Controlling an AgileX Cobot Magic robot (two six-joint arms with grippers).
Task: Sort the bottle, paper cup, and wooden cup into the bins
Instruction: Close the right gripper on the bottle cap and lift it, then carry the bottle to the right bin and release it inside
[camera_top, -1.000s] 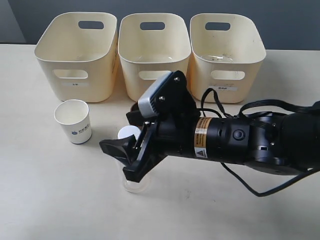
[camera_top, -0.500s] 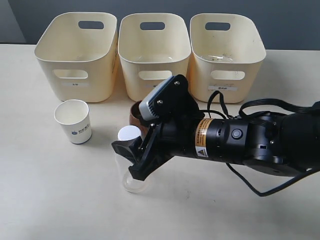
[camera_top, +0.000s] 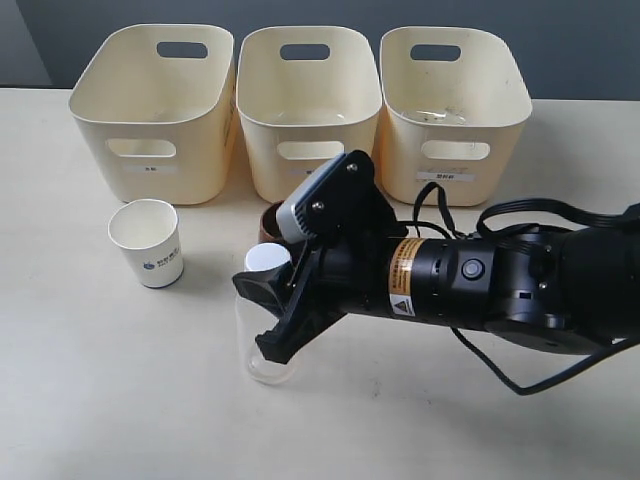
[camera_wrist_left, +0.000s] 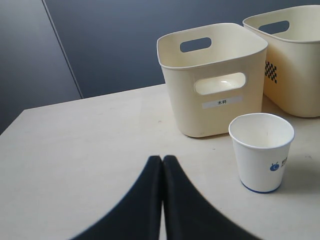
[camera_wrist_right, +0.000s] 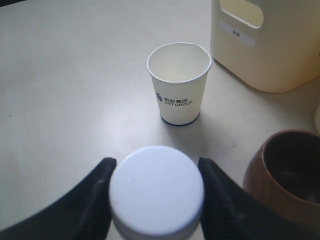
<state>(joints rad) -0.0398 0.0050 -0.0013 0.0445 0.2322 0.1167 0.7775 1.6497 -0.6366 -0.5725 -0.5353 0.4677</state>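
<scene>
The clear bottle (camera_top: 265, 258) with its white cap (camera_wrist_right: 156, 187) stands upright on the table in front of the middle bin. My right gripper (camera_wrist_right: 156, 163) is shut on the bottle, one black finger pressed against each side just under the cap. The brown wooden cup (camera_wrist_right: 287, 172) stands right behind the bottle, mostly hidden by the arm in the exterior view (camera_top: 267, 220). The white paper cup (camera_top: 147, 243) stands upright to the left, in front of the left bin (camera_top: 150, 175). My left gripper (camera_wrist_left: 162, 159) is shut on nothing, a short way from the paper cup (camera_wrist_left: 261, 150).
Three cream bins stand in a row at the back; the middle bin (camera_top: 308, 120) and right bin (camera_top: 455, 125) sit just behind the right arm. The arm's cable (camera_top: 520, 375) trails over the table at the right.
The right gripper's fingers have drawn in from wide apart to closed against the bottle, and the gripper has shifted slightly right. Both cups stay put.
</scene>
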